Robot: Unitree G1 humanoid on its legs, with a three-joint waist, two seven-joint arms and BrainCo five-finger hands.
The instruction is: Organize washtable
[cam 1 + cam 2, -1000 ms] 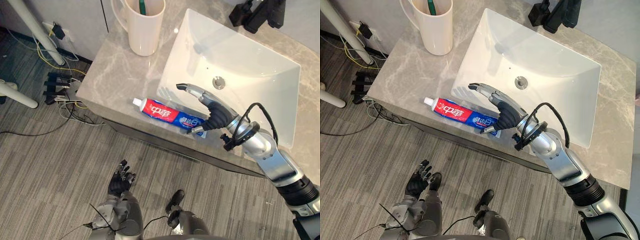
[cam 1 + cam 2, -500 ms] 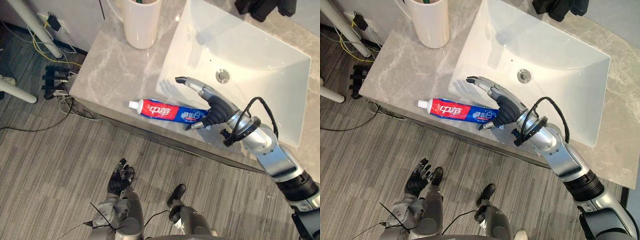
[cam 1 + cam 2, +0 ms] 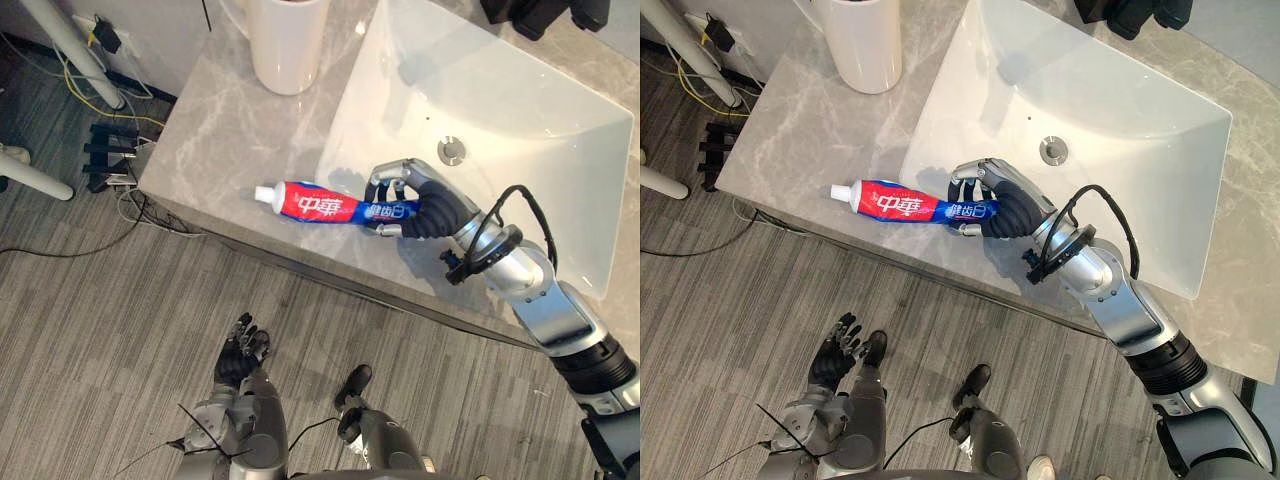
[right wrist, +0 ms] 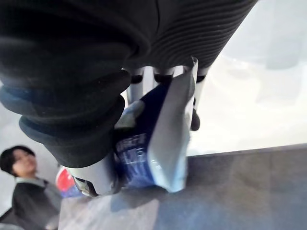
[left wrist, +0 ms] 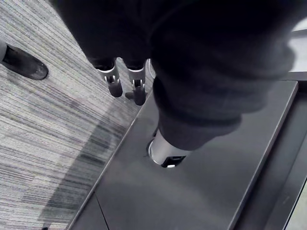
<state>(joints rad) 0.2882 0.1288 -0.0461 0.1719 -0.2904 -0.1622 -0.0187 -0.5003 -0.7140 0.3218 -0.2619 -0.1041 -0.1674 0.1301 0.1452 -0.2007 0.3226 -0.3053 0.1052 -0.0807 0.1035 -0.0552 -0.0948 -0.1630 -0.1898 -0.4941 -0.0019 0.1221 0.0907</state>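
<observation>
Along the near edge of the bench (image 3: 225, 130), beside the near-left corner of the sink:

- Toothpaste tube (image 3: 320, 204): red toward the white cap (image 3: 263, 191), blue toward the tail. It lies roughly parallel to the bench edge with the cap pointing left. I cannot tell whether the cap end rests on the stone or sits just above it.
- My right hand (image 3: 435, 212): clamped on the tube's blue tail. The fingers (image 3: 980, 172) curl round it from the far side and the thumb is on the near side. In the right wrist view the flat crimped tail (image 4: 165, 134) sticks out past my palm, with the grey bench beneath it and the white basin beyond.
- Sink (image 3: 520, 120): white and rectangular, set into the bench to the right of the tube, with a round metal drain (image 3: 452, 150) in its bottom.
- Cup (image 3: 290, 50): tall, cream-coloured, with a handle. It stands upright at the far left of the bench, well apart from the tube.
- Black fixture (image 3: 540, 12): at the sink's far edge.
- My left hand (image 3: 240, 362): low over the grey striped floor (image 3: 100, 320), near and left of the bench, holding nothing. The left wrist view shows its fingers (image 5: 114, 82) straight and apart.
- Power strip (image 3: 115, 160): black, on the floor left of the bench, among loose cables.
</observation>
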